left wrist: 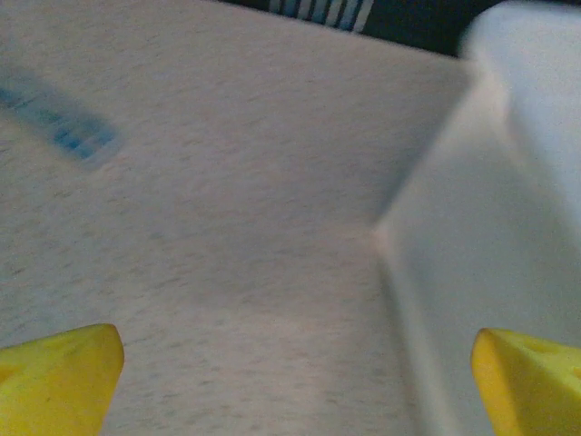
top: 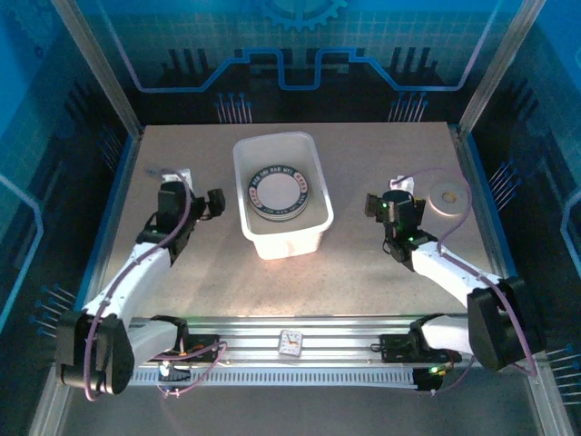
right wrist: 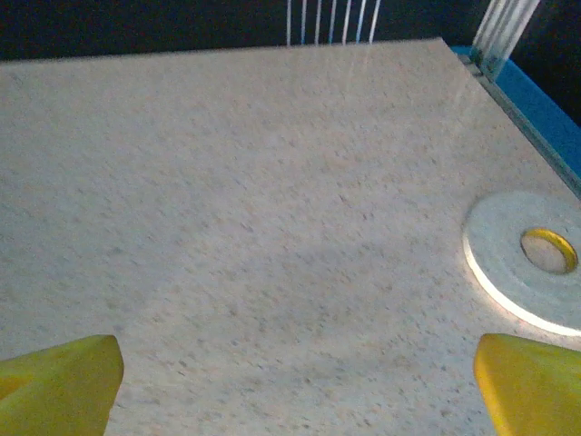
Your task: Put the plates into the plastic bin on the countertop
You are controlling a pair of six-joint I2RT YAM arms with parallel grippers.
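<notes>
The translucent white plastic bin (top: 281, 227) stands mid-countertop (top: 363, 272) and holds a stack of plates, the top one dark-rimmed with lettering (top: 280, 193). One roll of whitish tape with a yellow inner rim lies flat on the countertop at the right, also seen low and to the right in the right wrist view (right wrist: 508, 263). My left gripper (top: 215, 202) sits just left of the bin, open and empty (left wrist: 295, 381), with the bin's wall (left wrist: 490, 272) close on its right. My right gripper (top: 396, 200) is open and empty (right wrist: 295, 381), left of the roll of tape.
A small square clock-like object (top: 290, 342) rests on the aluminium rail at the near edge. Blue edging and frame posts (top: 481, 91) bound the countertop. Bare speckled surface lies between the bin and the right gripper.
</notes>
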